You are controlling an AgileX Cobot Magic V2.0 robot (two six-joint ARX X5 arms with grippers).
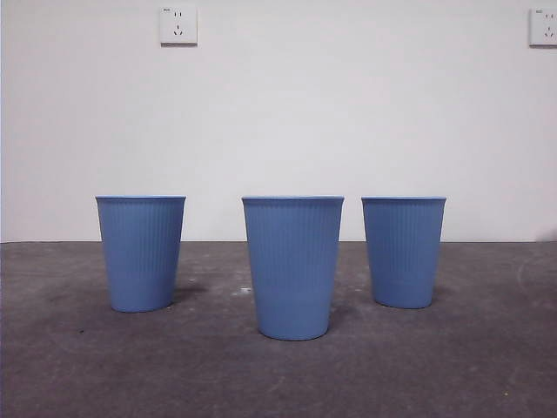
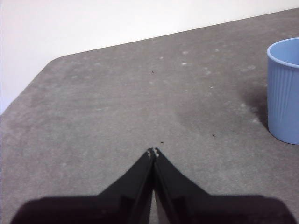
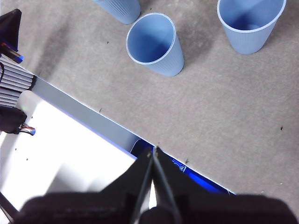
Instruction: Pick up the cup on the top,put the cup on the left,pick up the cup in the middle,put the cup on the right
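Three blue ribbed cups stand upright and apart on the grey table. In the front view the left cup (image 1: 140, 252), the middle cup (image 1: 292, 266) and the right cup (image 1: 403, 251) form a row, the middle one nearest. No gripper shows in the front view. My left gripper (image 2: 153, 152) is shut and empty above bare table, with one cup (image 2: 285, 91) off to its side. My right gripper (image 3: 153, 150) is shut and empty, high over the table's front edge, looking down on the middle cup (image 3: 155, 43), another cup (image 3: 250, 23) and part of a third (image 3: 119, 9).
A white wall with two sockets (image 1: 177, 25) stands behind the table. In the right wrist view a white base panel (image 3: 60, 154) and cabling (image 3: 11, 88) lie beyond the table's edge.
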